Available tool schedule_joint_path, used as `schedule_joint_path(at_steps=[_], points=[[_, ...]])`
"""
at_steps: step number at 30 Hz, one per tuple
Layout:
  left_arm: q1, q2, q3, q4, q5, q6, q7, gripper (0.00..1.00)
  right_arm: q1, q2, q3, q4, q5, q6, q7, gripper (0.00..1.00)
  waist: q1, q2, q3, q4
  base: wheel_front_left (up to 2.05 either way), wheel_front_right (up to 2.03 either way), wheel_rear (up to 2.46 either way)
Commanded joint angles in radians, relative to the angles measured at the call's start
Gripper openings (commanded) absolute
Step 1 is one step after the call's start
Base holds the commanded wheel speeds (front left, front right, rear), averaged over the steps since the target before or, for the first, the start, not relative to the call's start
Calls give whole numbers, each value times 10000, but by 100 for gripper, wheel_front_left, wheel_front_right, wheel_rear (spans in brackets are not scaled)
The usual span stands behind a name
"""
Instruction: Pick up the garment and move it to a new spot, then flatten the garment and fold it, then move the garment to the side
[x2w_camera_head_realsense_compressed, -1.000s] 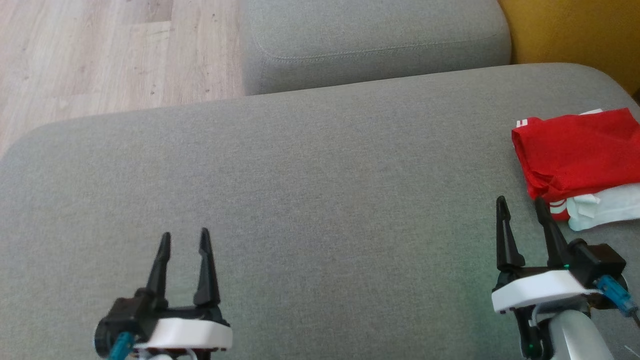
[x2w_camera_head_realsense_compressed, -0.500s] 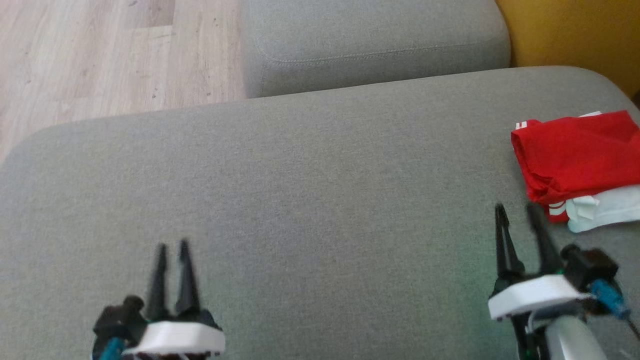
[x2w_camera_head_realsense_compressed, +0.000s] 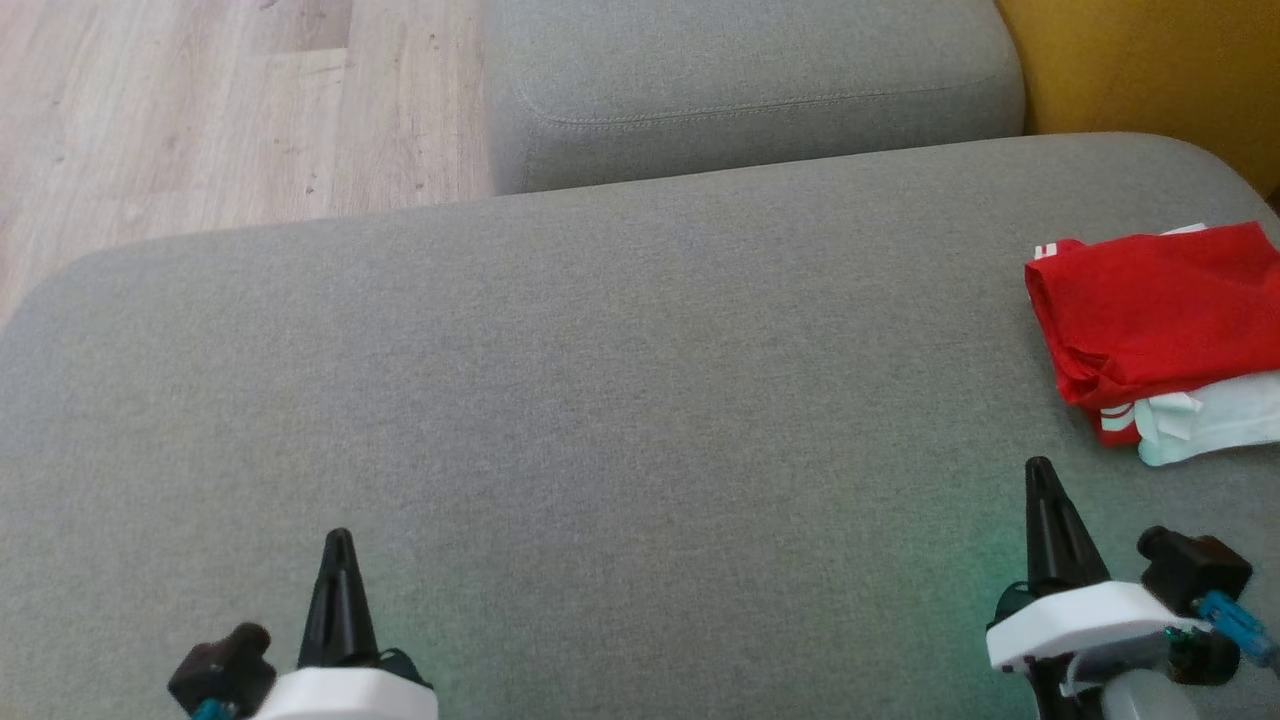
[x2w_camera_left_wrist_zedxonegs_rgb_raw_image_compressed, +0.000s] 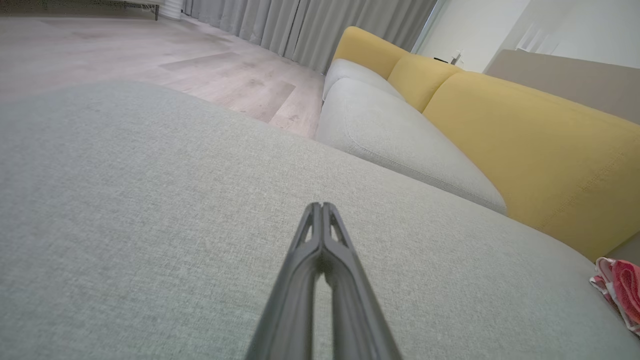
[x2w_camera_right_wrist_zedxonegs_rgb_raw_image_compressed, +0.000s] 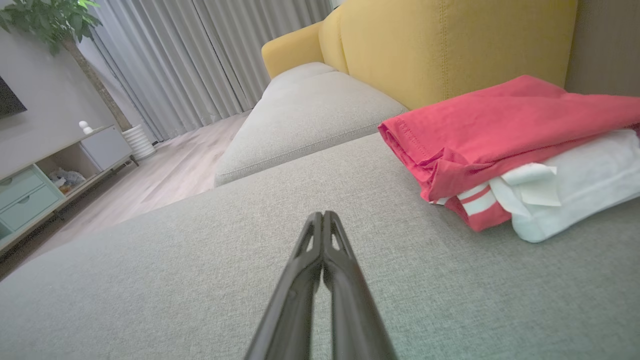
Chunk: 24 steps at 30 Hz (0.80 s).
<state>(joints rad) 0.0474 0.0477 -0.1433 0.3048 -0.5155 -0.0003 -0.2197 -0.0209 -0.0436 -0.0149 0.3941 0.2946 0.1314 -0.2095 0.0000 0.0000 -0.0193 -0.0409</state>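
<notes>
Both claws fully closed, fingers pressed tip to tip, nothing held. Left claw sits low at the near left, over bare fabric of the grey seat cushion. Right claw sits low at the near right, also over bare cushion, pointing up the head view.

Red garment is folded and lies at the far right edge of the same cushion, stacked on a folded white cloth that sticks out from under its near side. White stripes show on a red hem at the stack's near left corner. The stack is ahead and to the right of the right claw, near but not touching; well apart from the left claw.

Second grey cushion beyond, yellow backrest at the far right, wood floor at the far left.
</notes>
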Motion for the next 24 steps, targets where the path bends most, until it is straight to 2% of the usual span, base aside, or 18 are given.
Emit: schedule_joint_path(at_steps=[1,24], points=[[-441,6,188,-344,-254,-56,58,0,-462,-13,-61,-397,327,-1,49,0,0,0,3,6,0,0,0],[-670,10,681,-398,-2463,-314,734,0,-537,-24,-245,-634,2979,-2,698,0,0,0,49,89,0,0,0]])
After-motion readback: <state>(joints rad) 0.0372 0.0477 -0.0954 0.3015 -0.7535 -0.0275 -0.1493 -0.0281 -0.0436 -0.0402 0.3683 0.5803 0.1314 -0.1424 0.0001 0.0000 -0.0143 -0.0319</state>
